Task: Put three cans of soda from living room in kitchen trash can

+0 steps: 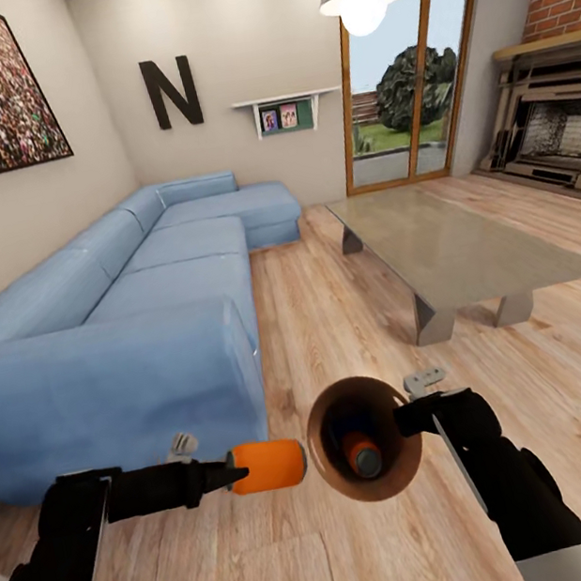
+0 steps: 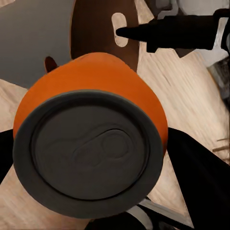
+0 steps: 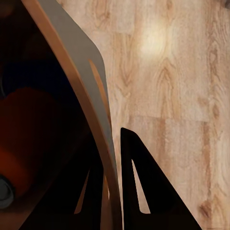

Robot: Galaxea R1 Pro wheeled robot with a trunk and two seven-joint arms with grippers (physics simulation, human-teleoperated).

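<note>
I am in the living room; the kitchen is out of view. My left gripper (image 1: 239, 474) is shut on a bright orange can of soda (image 1: 269, 465), held level in the air with its grey top (image 2: 91, 153) facing the left wrist camera. Just to its right hangs the tash can (image 1: 401, 485), tilted so its brown inside faces me. My right gripper (image 1: 407, 420) is shut on its rim (image 3: 103, 143), one finger (image 3: 143, 191) outside the wall. A second orange can of soda (image 1: 363, 456) lies inside the bin. The held can's end is close to the bin's mouth, still outside it.
A long blue corner sofa (image 1: 126, 329) fills the left side, its front corner near my left arm. The glass low table (image 1: 455, 252) stands ahead to the right. A brick fireplace (image 1: 558, 129) is at the far right, and glass doors (image 1: 401, 80) are in the back wall. Light wood floor (image 1: 311, 296) runs between sofa and table.
</note>
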